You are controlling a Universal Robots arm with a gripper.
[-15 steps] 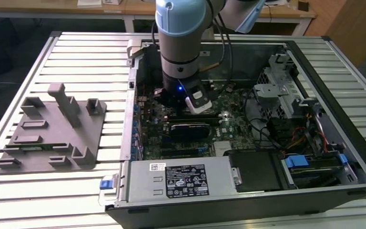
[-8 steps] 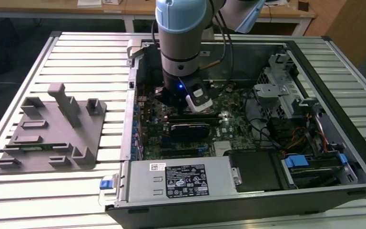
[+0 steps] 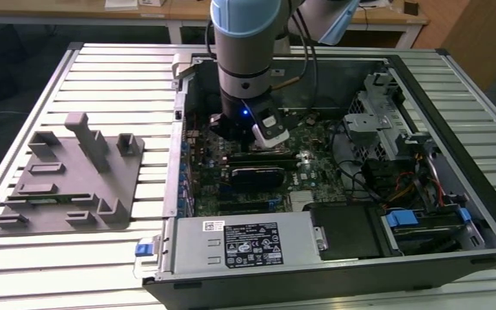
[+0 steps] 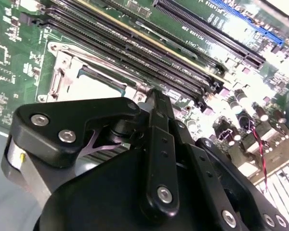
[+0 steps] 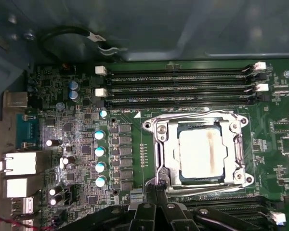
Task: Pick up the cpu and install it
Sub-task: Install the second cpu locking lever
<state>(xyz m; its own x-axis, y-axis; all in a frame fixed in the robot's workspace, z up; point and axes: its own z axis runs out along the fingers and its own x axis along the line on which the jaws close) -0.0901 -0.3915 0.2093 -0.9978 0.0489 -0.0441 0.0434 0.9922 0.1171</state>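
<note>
The cpu [image 5: 201, 153] lies flat in its socket on the green motherboard, silvery top up with a brownish streak on it. The metal socket frame [image 5: 159, 139] is closed around its edges. In the second wrist view the cpu [image 4: 94, 86] sits just beyond my black fingers. My gripper [image 5: 155, 186] hangs over the socket's edge, beside the chip and not touching it. Its fingertips are shut together with nothing between them. In the exterior view the gripper [image 3: 270, 143] is low inside the open computer case, above the board.
Long memory slots [image 5: 183, 86] run beside the socket. A grey power supply box [image 3: 243, 242] with a white label fills the case's near side. Cables [image 3: 386, 177] and a drive cage [image 3: 386, 110] are on the exterior view's right. A grey fixture [image 3: 67, 177] stands on the slatted table.
</note>
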